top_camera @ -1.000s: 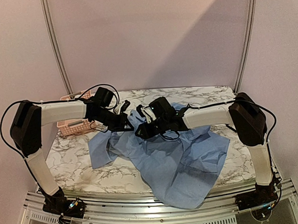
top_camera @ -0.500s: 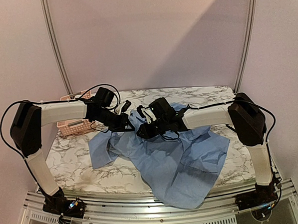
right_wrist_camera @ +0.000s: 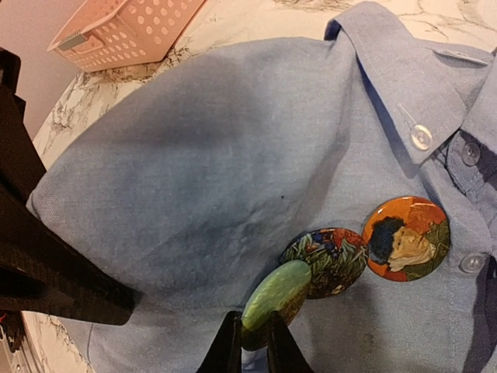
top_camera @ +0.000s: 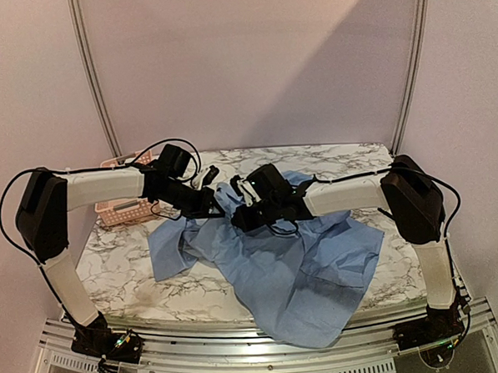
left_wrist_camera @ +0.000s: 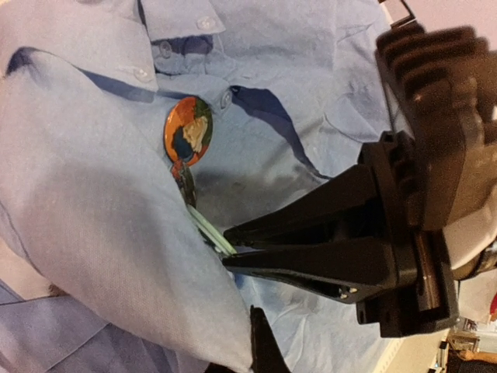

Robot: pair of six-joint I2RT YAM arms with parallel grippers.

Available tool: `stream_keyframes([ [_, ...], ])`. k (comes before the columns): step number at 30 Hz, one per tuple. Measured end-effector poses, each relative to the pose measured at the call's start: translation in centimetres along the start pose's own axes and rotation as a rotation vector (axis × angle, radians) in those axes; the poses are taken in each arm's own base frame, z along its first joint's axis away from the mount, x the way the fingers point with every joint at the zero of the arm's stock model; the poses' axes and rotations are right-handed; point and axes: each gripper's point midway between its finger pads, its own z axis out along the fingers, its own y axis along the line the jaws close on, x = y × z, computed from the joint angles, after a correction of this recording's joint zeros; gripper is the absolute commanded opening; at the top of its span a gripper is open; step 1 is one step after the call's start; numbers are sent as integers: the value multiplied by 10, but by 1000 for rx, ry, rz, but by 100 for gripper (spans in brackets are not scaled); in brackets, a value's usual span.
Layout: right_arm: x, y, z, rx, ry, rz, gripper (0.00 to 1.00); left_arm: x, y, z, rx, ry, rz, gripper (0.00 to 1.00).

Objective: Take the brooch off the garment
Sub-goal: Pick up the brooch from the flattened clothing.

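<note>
On my feeds the light blue thin-cloth button-up shirt (right_wrist_camera: 233, 155) is one plain shade with no print, darker only in the creases. Its small round buttons (right_wrist_camera: 421, 137) are pale and nearly see-through. The glossy oval green brooch (right_wrist_camera: 276, 294) looks mottled light green to me, paler towards one end. One round floral pin badge (right_wrist_camera: 326, 260) is dark green with red and blue flower-like patches. The round orange pin badge (right_wrist_camera: 405, 237) carries a painted portrait in dark blue, cream and green. The perforated pink plastic basket (right_wrist_camera: 132, 27) is pale pink with grey handles. The marble-look tabletop (top_camera: 124, 264) is white with grey veins. I see the left gripper (left_wrist_camera: 229, 249) and right gripper (right_wrist_camera: 252, 342) in matt black.
</note>
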Motion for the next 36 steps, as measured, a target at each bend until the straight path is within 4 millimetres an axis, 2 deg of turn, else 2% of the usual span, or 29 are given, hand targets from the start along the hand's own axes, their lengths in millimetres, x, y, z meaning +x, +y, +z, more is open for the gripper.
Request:
stream_keyframes([
  [6,-1,-4,0,22,-7,10,1,0,1,0,-6,-1,1,0],
  [16,-1,-4,0,21,-9,10,0,0,1,0,-7,-1,1,0],
  [33,7,16,2,-32,6,-49,25,0,1,0,-7,-1,0,0],
  [36,8,18,2,-36,8,-55,26,0,1,0,-7,-1,0,0],
])
